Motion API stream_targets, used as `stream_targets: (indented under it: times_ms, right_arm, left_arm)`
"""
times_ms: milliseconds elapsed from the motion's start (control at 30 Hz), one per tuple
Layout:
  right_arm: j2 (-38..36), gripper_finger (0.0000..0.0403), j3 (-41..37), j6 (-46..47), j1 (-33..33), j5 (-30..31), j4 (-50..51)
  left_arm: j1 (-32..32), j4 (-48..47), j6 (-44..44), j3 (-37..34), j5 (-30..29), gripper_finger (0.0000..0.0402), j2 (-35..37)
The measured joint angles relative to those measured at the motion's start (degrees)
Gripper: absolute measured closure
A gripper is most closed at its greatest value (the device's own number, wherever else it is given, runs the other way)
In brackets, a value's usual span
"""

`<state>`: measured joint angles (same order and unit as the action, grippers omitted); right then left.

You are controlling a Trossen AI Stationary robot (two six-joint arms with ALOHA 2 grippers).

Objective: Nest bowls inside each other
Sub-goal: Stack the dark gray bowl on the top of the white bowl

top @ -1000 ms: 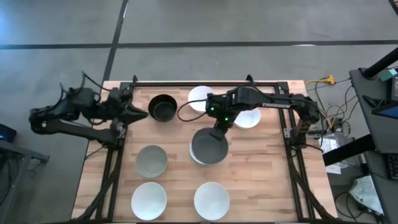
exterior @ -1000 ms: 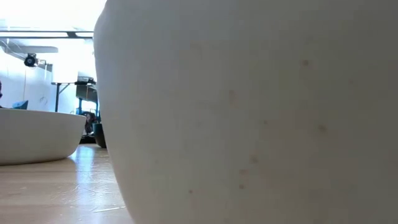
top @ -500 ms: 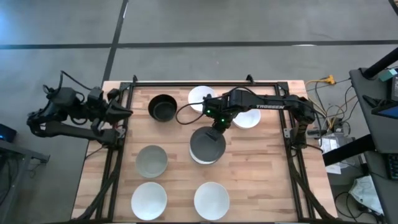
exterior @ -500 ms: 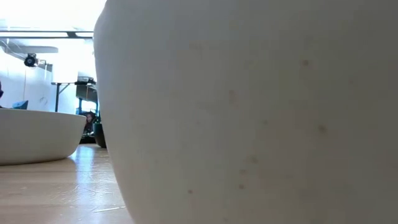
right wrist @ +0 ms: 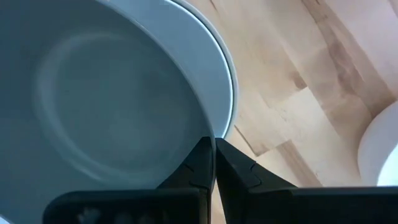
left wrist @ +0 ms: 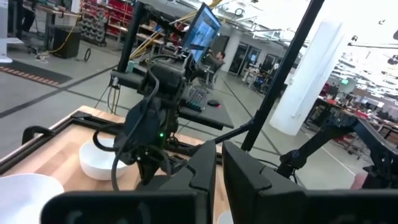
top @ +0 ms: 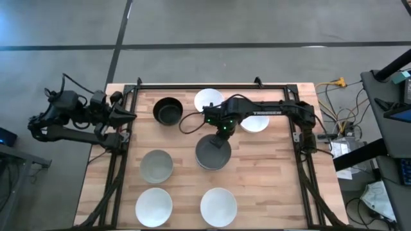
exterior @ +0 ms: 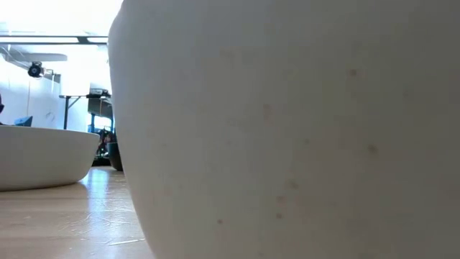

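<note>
A dark grey bowl (top: 212,153) is held over a white bowl (top: 200,163) at the table's middle; in the right wrist view the white bowl's inside shows beside the dark grey bowl (right wrist: 106,106). My right gripper (top: 221,133) (right wrist: 214,155) is at its far rim, shut on it. A black bowl (top: 167,110) and two white bowls (top: 207,99) (top: 257,123) stand near the far edge. A grey-green bowl (top: 156,165) and two more white bowls (top: 153,204) (top: 218,206) stand nearer. My left gripper (top: 130,115) (left wrist: 217,168) waits shut beyond the left edge. My right gripper pinches the dark grey bowl's far rim (right wrist: 208,132), one finger inside the bowl and one outside. The fingers come from above, pointing down. The bowl hangs from my gripper above the white bowl beneath it.
In the low view one white bowl (exterior: 287,129) stands right before the camera and hides nearly everything; another white bowl (exterior: 43,155) shows at its left. Bare wood (top: 270,186) lies on the table's right side. A dark metal frame (top: 192,85) runs along the far edge.
My right gripper has moved a little toward the far left and down, and the dark grey bowl has come lower and more over the white bowl, but is not yet in it. My left arm has drawn back toward the left, away from the black bowl.
</note>
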<state>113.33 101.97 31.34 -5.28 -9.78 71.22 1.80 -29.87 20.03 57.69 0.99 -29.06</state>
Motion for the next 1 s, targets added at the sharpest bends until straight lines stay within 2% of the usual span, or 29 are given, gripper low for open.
stream_targets:
  times_ms: [333,1000]
  right_arm:
    - [2.1,0.0394,-0.2,-2.5,0.0,2.4,-2.4]
    - [2.1,0.0394,-1.9,-4.9,-0.5,2.4,-2.7]
  left_arm:
    - [0.0,-0.2,0.5,0.0,0.0,0.0388,-0.2]
    - [0.0,-0.2,0.2,0.0,-0.5,0.0388,-0.6]
